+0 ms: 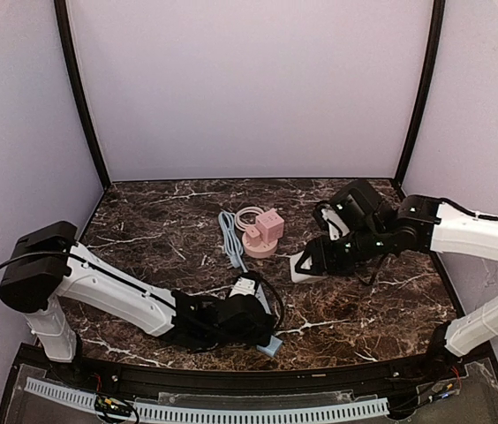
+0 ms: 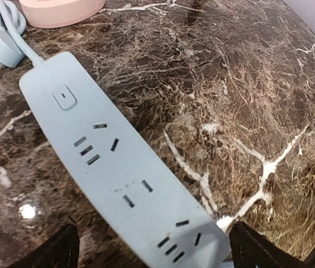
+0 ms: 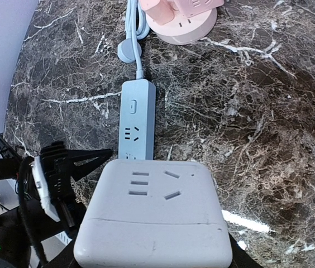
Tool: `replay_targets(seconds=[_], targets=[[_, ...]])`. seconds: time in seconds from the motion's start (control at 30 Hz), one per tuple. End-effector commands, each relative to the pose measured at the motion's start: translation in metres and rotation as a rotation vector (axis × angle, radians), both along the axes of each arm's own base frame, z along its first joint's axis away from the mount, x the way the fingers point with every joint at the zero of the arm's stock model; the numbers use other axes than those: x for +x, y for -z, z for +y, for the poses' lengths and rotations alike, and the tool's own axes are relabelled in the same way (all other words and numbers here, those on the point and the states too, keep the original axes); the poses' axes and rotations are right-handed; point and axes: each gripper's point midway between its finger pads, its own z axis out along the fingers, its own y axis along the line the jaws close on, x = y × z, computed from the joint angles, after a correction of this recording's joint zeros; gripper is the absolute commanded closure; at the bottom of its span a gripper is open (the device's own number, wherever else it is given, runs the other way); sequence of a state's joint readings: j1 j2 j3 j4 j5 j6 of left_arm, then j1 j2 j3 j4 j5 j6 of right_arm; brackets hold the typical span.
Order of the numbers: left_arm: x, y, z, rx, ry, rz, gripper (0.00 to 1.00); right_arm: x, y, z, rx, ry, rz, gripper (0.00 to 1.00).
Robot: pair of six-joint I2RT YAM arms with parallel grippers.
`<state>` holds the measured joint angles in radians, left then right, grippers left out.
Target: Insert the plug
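Note:
A white square plug block [image 3: 152,215] with socket slots on its upper face fills the right wrist view; my right gripper [image 3: 152,263] is shut on it, and its prongs are hidden underneath. From above, the block [image 1: 303,265] hangs right of centre in the right gripper [image 1: 313,261]. A light blue power strip [image 2: 118,173] lies flat on the marble, its near end between the fingers of my left gripper [image 2: 152,248]. That gripper is open, with one finger [image 2: 54,251] well clear on the left and the other close to the strip's right corner. Seen from above, the strip's end [image 1: 270,346] shows under the left gripper [image 1: 262,329].
A pink round socket hub [image 1: 262,237] stands at the table's middle, and the strip's coiled blue cable [image 1: 230,237] lies to its left. The cable's own plug [image 3: 127,50] lies beside the hub. Flat walls close the back and sides.

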<state>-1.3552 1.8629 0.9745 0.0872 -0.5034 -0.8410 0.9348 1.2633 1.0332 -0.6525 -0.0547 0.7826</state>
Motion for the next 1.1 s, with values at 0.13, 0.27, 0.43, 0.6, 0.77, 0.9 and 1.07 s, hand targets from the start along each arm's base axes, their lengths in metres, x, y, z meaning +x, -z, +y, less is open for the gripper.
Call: replay_targets(seconds=[0.13, 0.27, 0.43, 0.6, 0.77, 0.9, 1.07], targets=[[0.035, -0.085, 0.062, -0.017, -0.039, -0.188, 0.06, 0.010, -0.008, 0.039, -0.013, -0.080, -0.013, 0.94], [0.051, -0.111, 0.091, -0.022, -0.097, -0.277, 0.02, 0.008, 0.001, 0.060, -0.047, -0.129, 0.014, 0.95], [0.064, -0.129, 0.114, -0.043, -0.144, -0.367, 0.01, 0.011, 0.012, 0.081, -0.090, -0.173, 0.047, 0.95], [0.078, -0.126, 0.141, -0.024, -0.192, -0.400, 0.01, 0.014, 0.025, 0.099, -0.127, -0.201, 0.080, 0.96], [0.084, -0.127, 0.162, -0.042, -0.218, -0.444, 0.01, 0.022, 0.034, 0.107, -0.184, -0.229, 0.086, 0.96], [0.086, -0.129, 0.171, -0.028, -0.233, -0.458, 0.01, 0.027, 0.044, 0.109, -0.233, -0.224, 0.096, 0.98], [0.088, -0.129, 0.178, -0.023, -0.245, -0.475, 0.01, 0.028, 0.060, 0.112, -0.262, -0.222, 0.126, 1.00]])
